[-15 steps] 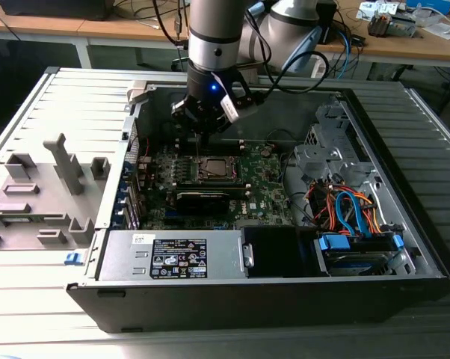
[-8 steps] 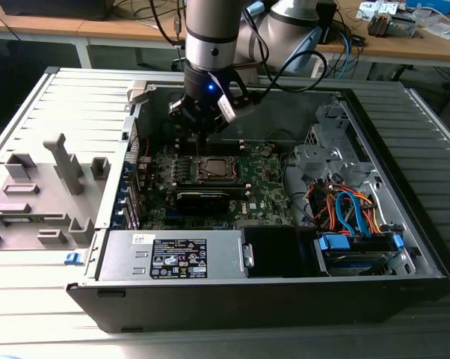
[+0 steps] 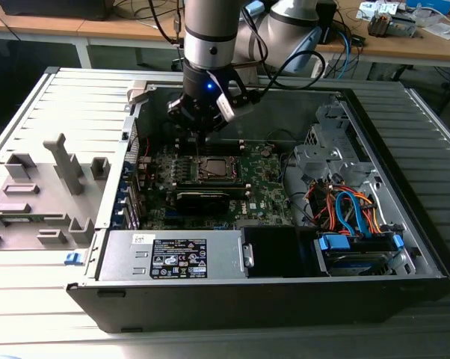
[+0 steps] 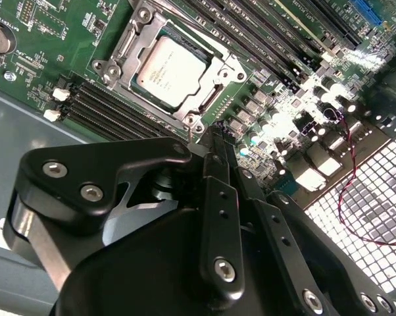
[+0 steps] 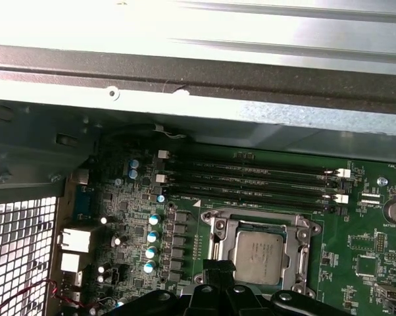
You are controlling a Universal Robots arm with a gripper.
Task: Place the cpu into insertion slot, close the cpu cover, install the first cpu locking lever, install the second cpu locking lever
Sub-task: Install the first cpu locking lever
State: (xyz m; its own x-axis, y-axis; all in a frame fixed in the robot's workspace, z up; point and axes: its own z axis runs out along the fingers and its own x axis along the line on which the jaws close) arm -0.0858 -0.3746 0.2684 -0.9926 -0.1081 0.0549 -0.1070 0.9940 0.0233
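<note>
Resting seated in the dark-framed square insertion slot point(image 4: 175, 72), the silver-topped square cpu point(image 4: 166, 71) is framed by the lowered grey metal cpu cover point(image 5: 218, 232). The black gripper point(image 4: 214, 135), fingers pressed together, is poised beside the socket edge, presumably for lever work.

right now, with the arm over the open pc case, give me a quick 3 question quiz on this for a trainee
1. True or false: the cpu already lies in the insertion slot.
2. Multiple choice: in the second wrist view, the hand is nearest which part? A) the blue-clipped drive cage B) the cpu cover edge C) the power supply box
3. Fill in: in the exterior view, the power supply box sits along the case wall closest to the camera, toward that view's ____ .

Key: 1 true; 2 B; 3 left
</note>
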